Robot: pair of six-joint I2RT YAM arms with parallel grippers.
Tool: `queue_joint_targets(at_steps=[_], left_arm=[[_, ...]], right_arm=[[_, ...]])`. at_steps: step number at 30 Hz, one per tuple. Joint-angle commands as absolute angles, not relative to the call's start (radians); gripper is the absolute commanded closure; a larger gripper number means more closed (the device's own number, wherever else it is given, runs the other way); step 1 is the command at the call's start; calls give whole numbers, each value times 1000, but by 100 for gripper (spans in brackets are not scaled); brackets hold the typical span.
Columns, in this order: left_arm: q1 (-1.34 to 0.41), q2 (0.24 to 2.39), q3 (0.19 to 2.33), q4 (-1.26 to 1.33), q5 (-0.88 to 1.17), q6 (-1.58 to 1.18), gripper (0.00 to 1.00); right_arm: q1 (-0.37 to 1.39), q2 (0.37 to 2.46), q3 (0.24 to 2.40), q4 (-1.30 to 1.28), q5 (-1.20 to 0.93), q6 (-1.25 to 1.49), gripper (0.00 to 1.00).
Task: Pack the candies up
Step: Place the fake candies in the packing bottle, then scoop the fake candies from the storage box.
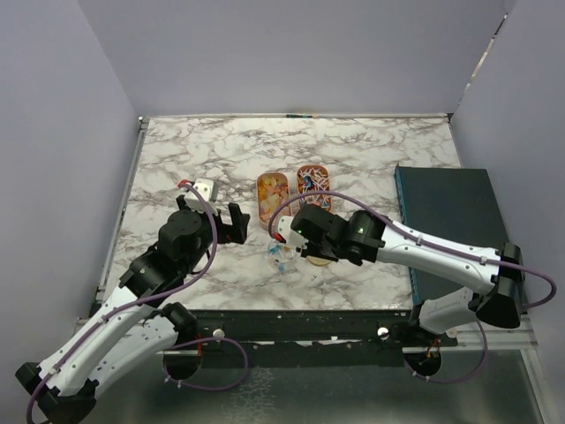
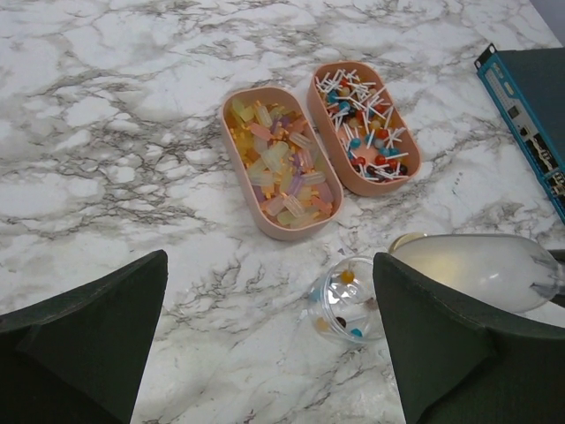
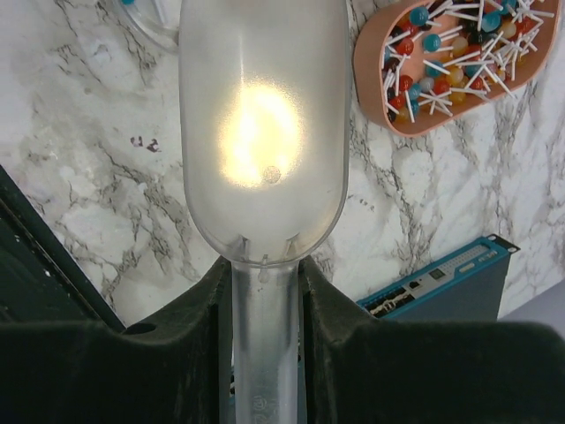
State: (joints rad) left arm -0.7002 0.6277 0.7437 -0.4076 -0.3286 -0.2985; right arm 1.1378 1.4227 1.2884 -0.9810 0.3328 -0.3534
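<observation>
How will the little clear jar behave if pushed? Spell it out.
The clear jar looks like thin plastic holding few candies, so probably light; it would likely slide on the smooth marble table. The open left gripper is apart from it, so nothing steadies it: a nudge might tip it.

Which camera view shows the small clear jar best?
The left wrist view: the clear jar is close and nearly whole, with a few candies visible inside. The top external view shows it tiny and blurred. The right wrist view shows only its edge at the top, beside the scoop.
</observation>
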Motion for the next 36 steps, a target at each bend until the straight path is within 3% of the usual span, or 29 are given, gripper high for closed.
queue_joint_targets(at_steps=[1,11,36], left_arm=[[-696,651,725,-376,-174,-297,1],[-696,743,718,-328,62,-279,1],[-696,840,723,-335,84,-273,1]], right_arm=[[1144,1359,1226,-808,270,-369,100],[1144,1268,1125,-643,222,-377,99],[1144,893,883,-336,20,-450,100]])
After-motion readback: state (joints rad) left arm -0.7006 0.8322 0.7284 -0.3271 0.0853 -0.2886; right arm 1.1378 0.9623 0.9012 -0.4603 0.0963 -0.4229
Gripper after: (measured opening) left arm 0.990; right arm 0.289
